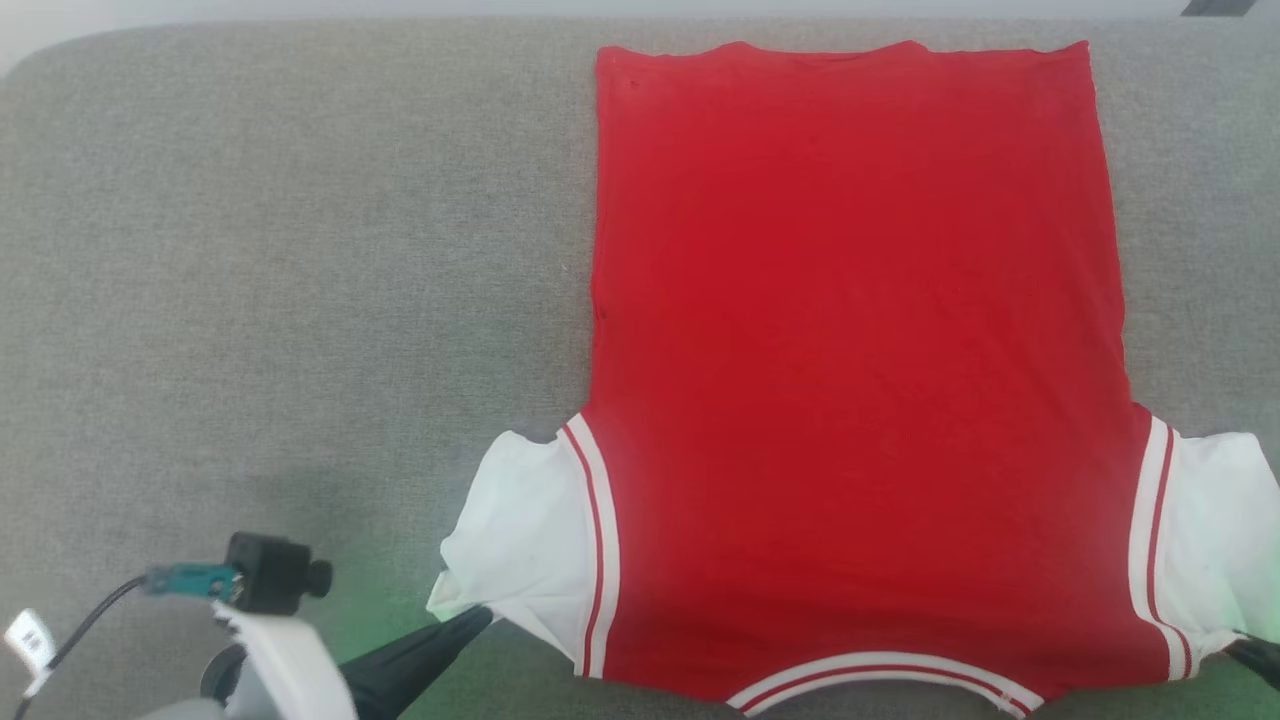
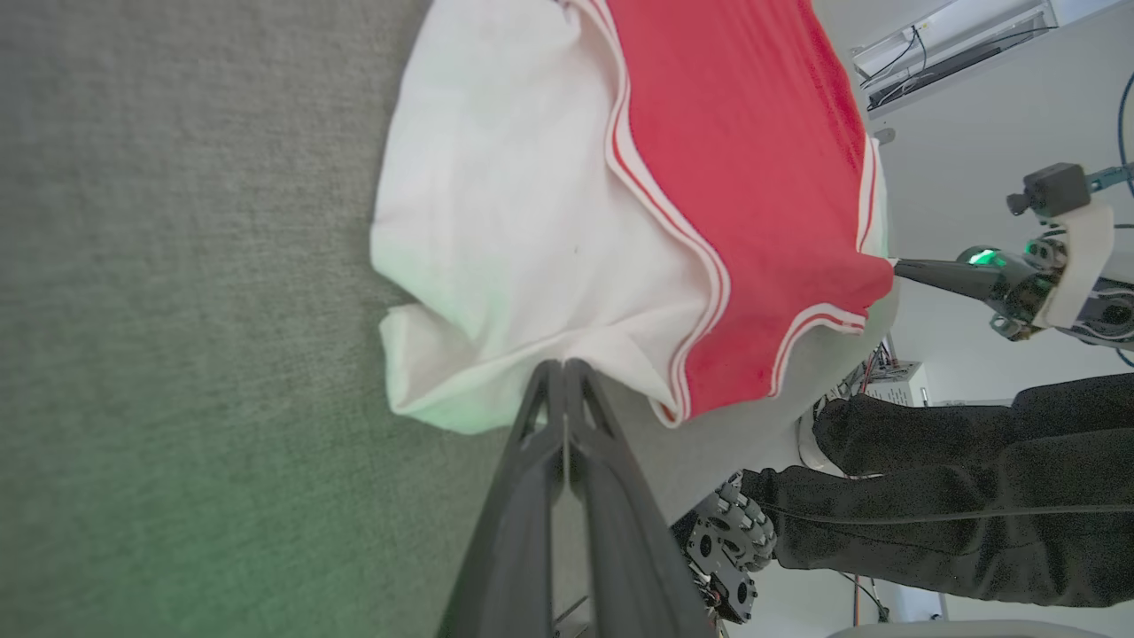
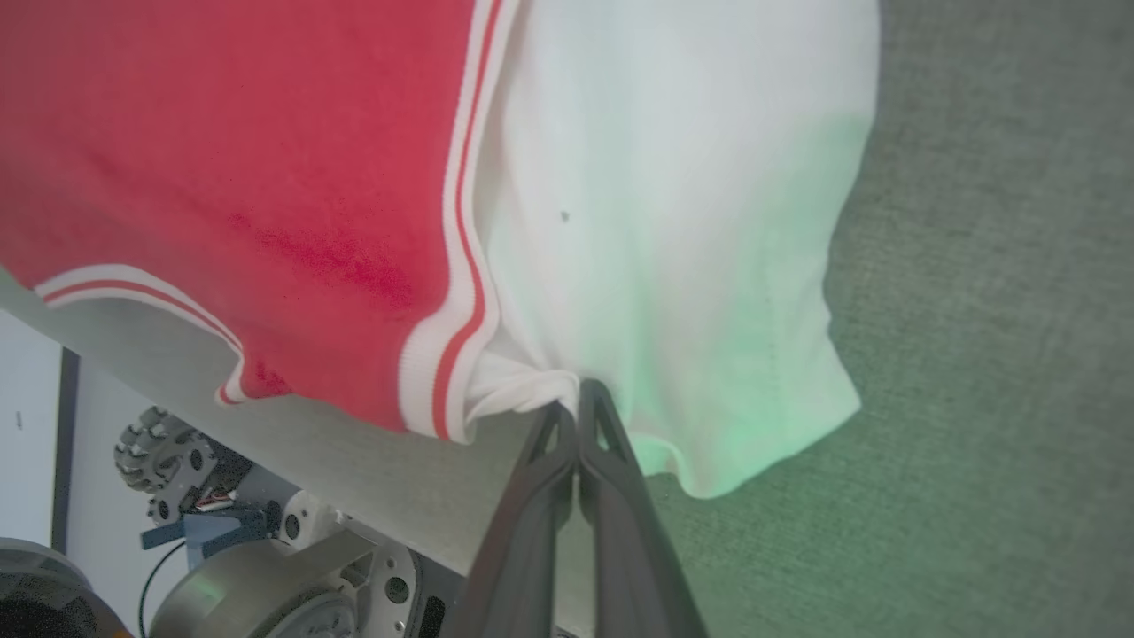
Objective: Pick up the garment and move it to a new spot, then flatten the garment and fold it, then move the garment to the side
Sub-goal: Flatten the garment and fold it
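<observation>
Here, garment (image 1: 850,350) in both grippers (image 2: 564,365) (image 3: 580,392).

On table (image 1: 300,250), rightward, the garment (image 1: 850,350)

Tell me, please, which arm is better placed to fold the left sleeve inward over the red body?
Left: the left gripper is shut on the left sleeve at its near edge, while the right gripper pinches the opposite sleeve across the garment.
</observation>
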